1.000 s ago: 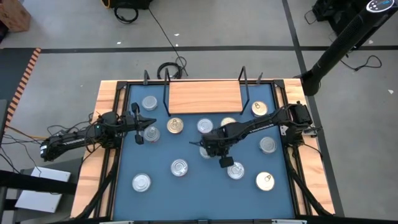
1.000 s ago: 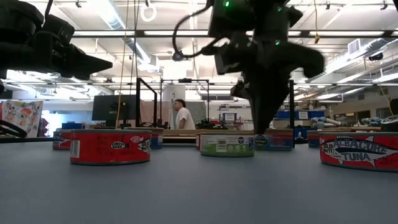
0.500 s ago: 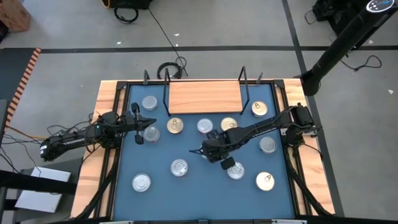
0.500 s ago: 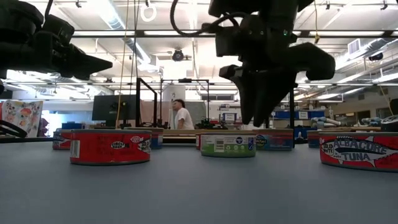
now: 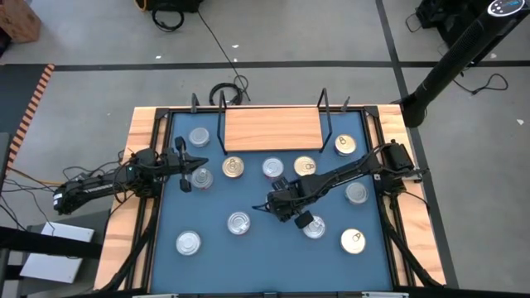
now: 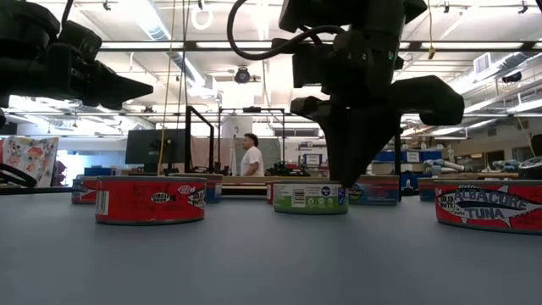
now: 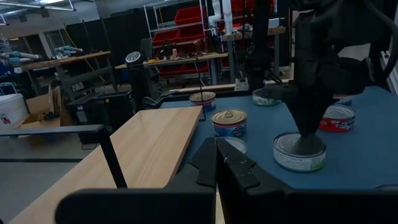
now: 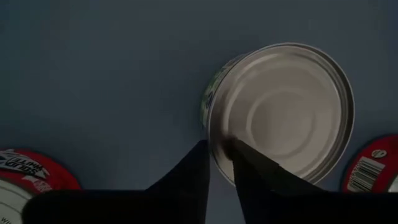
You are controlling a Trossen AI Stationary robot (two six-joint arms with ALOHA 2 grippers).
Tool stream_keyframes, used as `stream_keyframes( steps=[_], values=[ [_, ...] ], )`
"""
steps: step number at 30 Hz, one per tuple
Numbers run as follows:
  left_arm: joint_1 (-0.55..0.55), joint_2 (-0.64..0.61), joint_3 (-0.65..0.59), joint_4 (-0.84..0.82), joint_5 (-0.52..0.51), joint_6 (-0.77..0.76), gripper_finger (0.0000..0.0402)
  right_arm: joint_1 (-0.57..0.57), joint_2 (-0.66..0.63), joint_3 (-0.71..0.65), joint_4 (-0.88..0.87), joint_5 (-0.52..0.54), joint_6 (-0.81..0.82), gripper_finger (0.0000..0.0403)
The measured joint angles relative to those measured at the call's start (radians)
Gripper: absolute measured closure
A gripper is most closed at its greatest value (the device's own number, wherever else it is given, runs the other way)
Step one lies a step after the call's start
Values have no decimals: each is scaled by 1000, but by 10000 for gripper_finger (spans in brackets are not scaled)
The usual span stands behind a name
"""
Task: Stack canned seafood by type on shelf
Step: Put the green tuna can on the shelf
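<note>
The right gripper (image 5: 291,212) stands point-down mid-mat, its fingers (image 8: 198,168) narrowly parted astride the near rim of a flat silver-topped, green-sided round tin (image 8: 280,112); whether they pinch it, I cannot tell; bare blue mat (image 5: 265,248) lies open to its left; the light wooden shelf board (image 5: 272,127) sits empty at the far edge; the left gripper (image 5: 183,157), shut, waits beside the shelf's left end.
</note>
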Motion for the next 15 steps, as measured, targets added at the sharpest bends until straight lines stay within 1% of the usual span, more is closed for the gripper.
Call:
stream_keyframes(
  steps=[9, 13, 15],
  values=[
    [0, 1, 0, -1, 0, -1, 396, 2, 1, 0, 11, -36, 4, 391],
    [0, 1, 0, -1, 0, -1, 396, 1, -4, 0, 10, -43, 42, 398],
    [0, 1, 0, -1, 0, -1, 396, -9, -5, 10, -2, -74, 72, 398]
  ],
)
